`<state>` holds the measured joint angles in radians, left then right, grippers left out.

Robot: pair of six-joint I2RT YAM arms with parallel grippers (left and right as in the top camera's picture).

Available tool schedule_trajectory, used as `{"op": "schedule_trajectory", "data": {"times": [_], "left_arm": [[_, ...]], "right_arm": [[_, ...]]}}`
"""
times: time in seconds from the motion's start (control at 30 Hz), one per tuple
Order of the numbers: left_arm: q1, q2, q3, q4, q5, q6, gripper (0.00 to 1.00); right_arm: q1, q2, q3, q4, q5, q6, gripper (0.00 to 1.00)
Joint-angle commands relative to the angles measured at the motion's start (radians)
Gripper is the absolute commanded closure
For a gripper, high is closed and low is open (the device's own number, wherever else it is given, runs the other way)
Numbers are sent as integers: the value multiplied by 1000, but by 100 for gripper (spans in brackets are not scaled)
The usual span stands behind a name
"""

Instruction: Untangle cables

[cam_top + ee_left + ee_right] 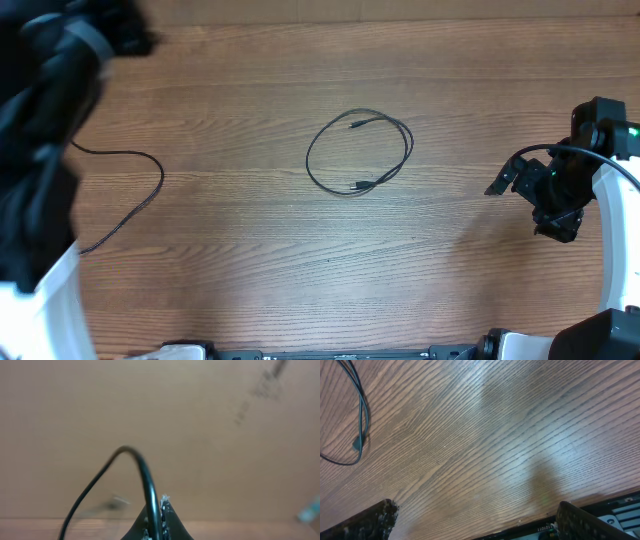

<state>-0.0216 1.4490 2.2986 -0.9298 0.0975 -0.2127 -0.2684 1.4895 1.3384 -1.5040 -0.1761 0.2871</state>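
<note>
**Left gripper clamps black cable as greenish-grey loop lies mid-table**

The left gripper [156, 521] is closed on a black cable [149, 485], seen close and blurred in the left wrist view. The cord rises from between the pinched fingers, arches over and drops away to the lower left of that picture, against a plain tan background. In the overhead view the left arm [45, 150] fills the left edge as a dark, out-of-focus mass. A thin black cord runs out from under it, bends round in a wide curve and trails back toward the near-left edge of the table. The gripper itself is hidden in that view.

The greenish-grey cable [358, 186] lies by itself at the middle of the table, coiled in one loose, roughly round loop. Both small plug ends rest on the loop line, one at the far side and one at the near side. It is well apart from the black cord and from both arms, and no gripper touches it.

The right gripper [476, 510] hangs over bare wood at the right side of the table. Its two fingers stand wide apart with only wood grain showing between them. Part of the greenish loop and one plug end show in the upper-left corner of the right wrist view.
</note>
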Motion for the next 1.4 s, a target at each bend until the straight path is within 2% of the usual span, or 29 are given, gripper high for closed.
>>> {"op": "schedule_trajectory", "data": {"times": [0.0, 0.17, 0.33, 0.77, 1.03, 1.07, 1.13, 1.17, 1.2, 1.23, 1.27, 1.37], "left_arm": [[95, 2, -5, -58, 26, -38, 94], [157, 24, -7, -183, 5, -34, 96], [160, 87, -7, -266, -65, -34, 96], [185, 316, -7, -383, -531, -37, 96], [303, 413, -7, -448, -578, -83, 95], [317, 425, -7, -455, -567, -84, 91], [338, 441, -7, -469, -531, -84, 71], [346, 446, -7, -474, -506, -84, 46], [352, 451, -8, -477, -475, -83, 15], [356, 454, -8, -478, -450, -83, 5], [361, 457, -8, -478, -405, -82, 0], [361, 460, -7, -478, -327, -82, 0]], "right_arm": [[-2, -6, -2, 2, 3, -5, 0], [-2, -6, -2, 2, 3, -5, 0], [-2, -6, -2, 1, 3, -5, 0], [-2, -6, -2, -4, 3, -5, 0], [-2, -6, -2, -9, 3, -5, 0], [-2, -6, -2, -9, 3, -5, 0], [-2, -6, -2, -8, 3, -4, 0], [-2, -6, -2, -8, 3, -4, 0], [-2, -6, -2, -9, 3, -4, 0], [-2, -6, -2, -9, 3, -4, 0], [-2, -6, -2, -9, 3, -4, 0], [-2, -6, -2, -9, 3, -4, 0]]}}
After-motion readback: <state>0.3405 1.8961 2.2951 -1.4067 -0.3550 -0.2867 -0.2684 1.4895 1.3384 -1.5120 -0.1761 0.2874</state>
